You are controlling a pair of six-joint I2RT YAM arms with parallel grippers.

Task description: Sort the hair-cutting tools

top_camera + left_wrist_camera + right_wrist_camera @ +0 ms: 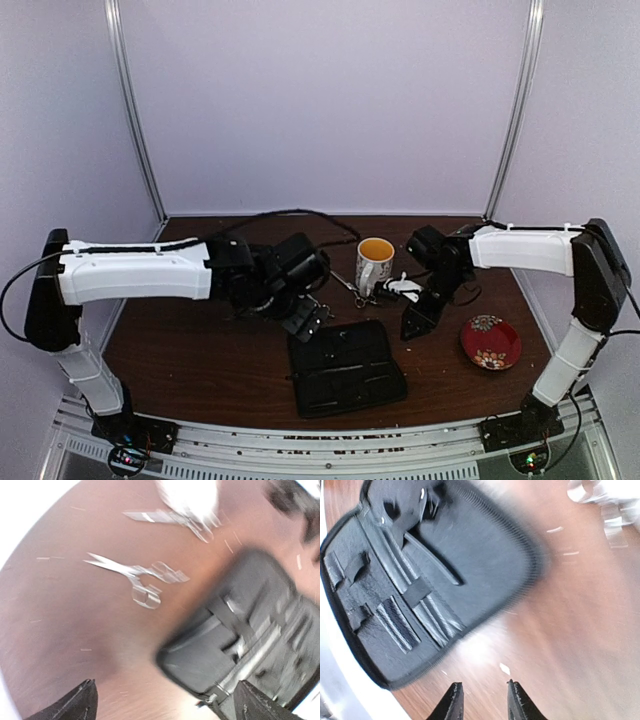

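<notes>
Two silver scissors lie on the brown table: one [135, 575] with its rings toward the case, the other [170, 517] blurred beside the mug; in the top view the scissors [351, 288] sit just left of the mug. The open black case [345, 365] lies in the middle, and a thin black stick-like clip [430, 557] lies inside it near the straps. My left gripper [310, 318] [165, 705] hangs open at the case's far left corner, holding nothing. Off the case's far right corner, my right gripper [413, 325] [484, 700] is open, its jaws a little apart and empty.
A white patterned mug [375, 262] stands behind the case, between the two arms. A red floral plate [490, 342] sits at the right, near the right arm's base. Black cables trail across the table's back.
</notes>
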